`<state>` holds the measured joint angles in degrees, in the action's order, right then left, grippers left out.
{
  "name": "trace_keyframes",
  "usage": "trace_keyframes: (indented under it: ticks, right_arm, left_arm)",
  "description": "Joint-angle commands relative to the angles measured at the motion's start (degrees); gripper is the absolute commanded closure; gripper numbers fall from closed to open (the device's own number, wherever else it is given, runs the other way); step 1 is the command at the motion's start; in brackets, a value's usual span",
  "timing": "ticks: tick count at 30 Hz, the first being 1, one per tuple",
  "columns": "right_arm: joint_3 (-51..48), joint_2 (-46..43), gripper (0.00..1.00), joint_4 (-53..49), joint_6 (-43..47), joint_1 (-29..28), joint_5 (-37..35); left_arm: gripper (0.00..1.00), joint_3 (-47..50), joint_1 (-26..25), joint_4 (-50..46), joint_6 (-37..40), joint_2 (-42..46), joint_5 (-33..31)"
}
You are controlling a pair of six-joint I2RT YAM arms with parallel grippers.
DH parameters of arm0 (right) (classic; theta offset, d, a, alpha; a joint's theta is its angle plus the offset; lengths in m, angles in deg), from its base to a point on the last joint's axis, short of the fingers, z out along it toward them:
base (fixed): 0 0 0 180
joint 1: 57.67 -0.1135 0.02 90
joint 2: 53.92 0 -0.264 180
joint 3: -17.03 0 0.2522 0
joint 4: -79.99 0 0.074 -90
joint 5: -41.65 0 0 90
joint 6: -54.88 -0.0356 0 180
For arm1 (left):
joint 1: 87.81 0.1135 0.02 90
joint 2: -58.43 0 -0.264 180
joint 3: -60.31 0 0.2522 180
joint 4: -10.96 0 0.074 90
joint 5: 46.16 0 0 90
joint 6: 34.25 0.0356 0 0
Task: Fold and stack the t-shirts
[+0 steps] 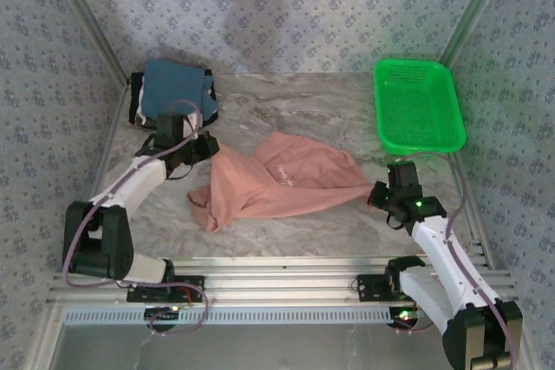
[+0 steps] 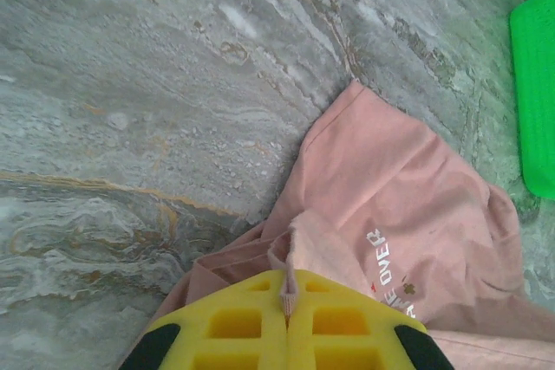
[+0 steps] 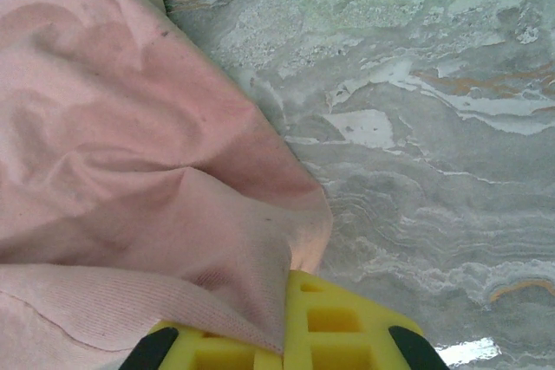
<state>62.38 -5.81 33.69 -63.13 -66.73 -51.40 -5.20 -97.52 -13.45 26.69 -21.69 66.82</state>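
Starting at the far left corner of the table (image 1: 321,106), a folded stack of t-shirts (image 1: 176,91) sits with a blue one on top and black and white cloth showing at its edges, apart from the work in hand. Just in front of it the left gripper (image 1: 208,146) has its jaws closed on a small ridge of the salmon-pink shirt (image 1: 282,181); in the left wrist view the pinch of cloth stands up between the yellow fingers (image 2: 234,322). The shirt lies crumpled and partly doubled over across the middle of the table, spread between the two arms, with a loose bunch lying toward the near edge. It looks light, soft and limp: it should drape and sag from wherever it is held, slide easily over the smooth marbled top, and keep no crease unless pressed flat. Corners, hems and shoulder seams seem the best holds, since a pinch in mid-cloth only lifts a fold. White lettering (image 2: 380,253) on the chest reads "OVER", with small dark and orange marks beside it; the rest of the print is hidden by a fold of the shirt. At the shirt's right-hand tip the right gripper (image 1: 375,195) is closed on the hem, cloth caught between its fingers. Beyond it, at the far right corner, stands the green mesh basket (image 1: 418,106).
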Motion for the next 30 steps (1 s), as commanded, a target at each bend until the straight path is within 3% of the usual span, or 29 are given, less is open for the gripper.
trace_keyframes:
  ticks: [1,14,20,30]
  right_arm:
    - [1.23,0.22,1.0,-1.38,0.91,0.52,-1.04]
    - [1.72,0.85,0.99,-2.46,0.98,0.45,-1.62]
    - [1.44,0.76,0.99,-3.3,1.2,0.59,-2.09]
    - [1.36,2.27,0.99,-2.27,0.29,0.75,-2.27]
  left_arm:
    - [1.0,-2.49,0.75,-4.89,2.49,2.84,-2.39]
    - [1.0,-6.43,0.08,-12.98,4.04,9.68,-1.21]
    - [0.99,-2.77,-10.86,-12.54,4.48,8.46,-6.62]
    - [0.94,7.1,-24.78,-3.04,-0.15,6.29,-6.72]
